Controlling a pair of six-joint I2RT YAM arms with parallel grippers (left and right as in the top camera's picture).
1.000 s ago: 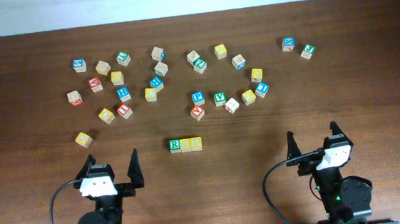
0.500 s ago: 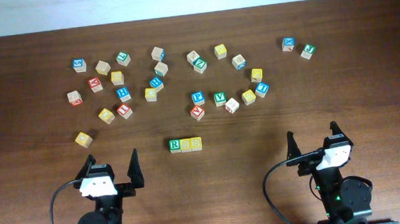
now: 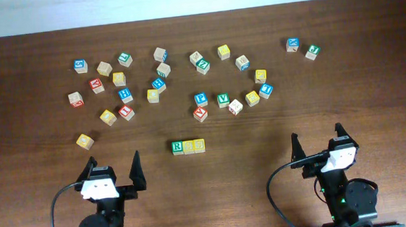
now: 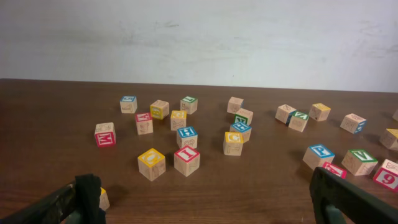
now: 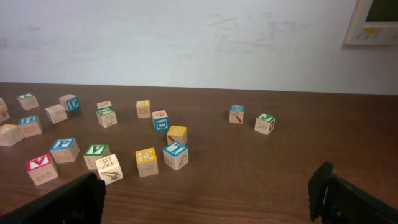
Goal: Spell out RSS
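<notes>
You had the green R cube (image 3: 178, 146) and 2 yellow cubes (image 3: 199, 145) touching in 1 row; your left gripper (image 3: 113, 157) and right gripper (image 3: 315, 131) sat with jaws spread wide.

Row's left cube (image 3: 177, 147): green R; yellow pair (image 3: 194, 146) perhaps S. Blue cube (image 5: 64, 149): P. Green cube (image 5: 96, 151): V. Red cube (image 4: 104, 135): M.

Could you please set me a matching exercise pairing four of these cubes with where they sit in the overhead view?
Things:
1. R cube
2. V cube
3. P cube
4. Lone yellow cube
Places:
a. Far left, on its own
b. Left end of the three-cube row
c. Blue border, beyond the row
d. Green border, beyond the row
Pairs: 1-b, 2-d, 3-c, 4-a
</notes>
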